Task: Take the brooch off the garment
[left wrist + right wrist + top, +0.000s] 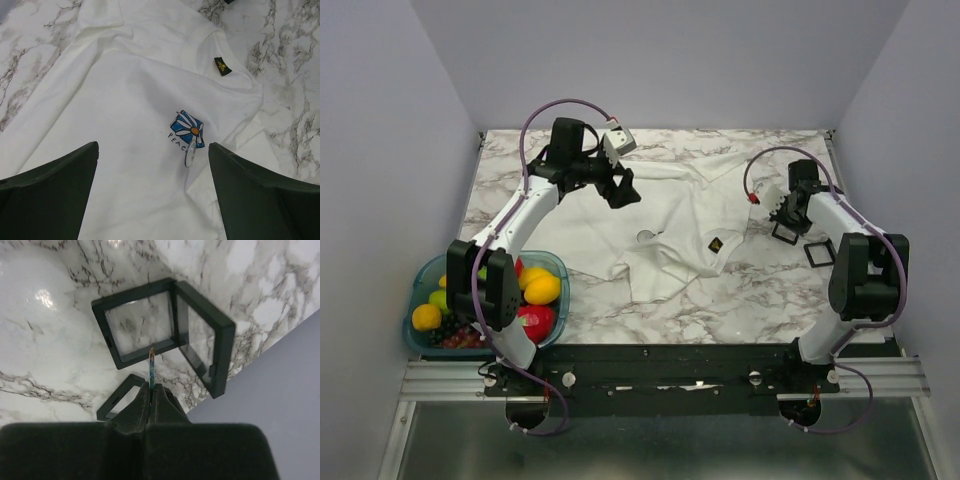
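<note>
- Overhead, the left gripper (620,188) hangs above the white garment (670,215), which lies rumpled on the marble table (770,290). The right gripper (785,220) sits off the cloth's right edge, beside two black frames (818,252). A fruit bowl (420,275) stands near left.
- From the left wrist, the fingers stand wide apart, holding nothing. A printed blue daisy design lies on the garment between them, with a clear oval piece (190,152) at its lower edge and the dark diamond logo (222,65) up right.
- From the right wrist, the fingers press together on a thin sliver (151,365) seen edge-on, bluish with an orange tip; its identity cannot be told.
</note>
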Controlling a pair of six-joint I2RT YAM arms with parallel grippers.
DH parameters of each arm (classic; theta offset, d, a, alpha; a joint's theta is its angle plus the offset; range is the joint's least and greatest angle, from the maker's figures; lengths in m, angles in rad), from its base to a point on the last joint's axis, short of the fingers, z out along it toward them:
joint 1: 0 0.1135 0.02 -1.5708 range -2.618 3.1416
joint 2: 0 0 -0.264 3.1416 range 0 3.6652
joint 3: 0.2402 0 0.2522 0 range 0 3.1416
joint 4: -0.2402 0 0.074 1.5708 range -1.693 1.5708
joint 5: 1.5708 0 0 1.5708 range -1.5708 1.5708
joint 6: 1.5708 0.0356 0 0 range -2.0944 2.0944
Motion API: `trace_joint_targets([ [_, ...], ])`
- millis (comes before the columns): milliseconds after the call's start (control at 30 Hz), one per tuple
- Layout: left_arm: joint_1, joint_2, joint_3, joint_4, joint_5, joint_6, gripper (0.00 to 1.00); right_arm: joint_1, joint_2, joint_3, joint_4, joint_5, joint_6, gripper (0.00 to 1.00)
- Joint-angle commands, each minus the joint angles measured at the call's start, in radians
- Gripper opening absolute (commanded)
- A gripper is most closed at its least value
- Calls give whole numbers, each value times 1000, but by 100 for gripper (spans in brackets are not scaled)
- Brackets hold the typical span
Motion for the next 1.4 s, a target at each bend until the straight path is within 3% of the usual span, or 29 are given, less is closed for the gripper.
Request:
trace_joint_targets([
  [0, -8, 26, 51, -14, -4, -18, 99, -43, -48, -100, 15, 105, -57, 0],
  [233, -9, 39, 68, -21, 9, -22, 99, -80, -94, -169, 17, 171, -77, 0],
  [1367, -23, 63, 75, 11, 35, -98, 99, -87, 12, -132, 95, 280, -120, 0],
])
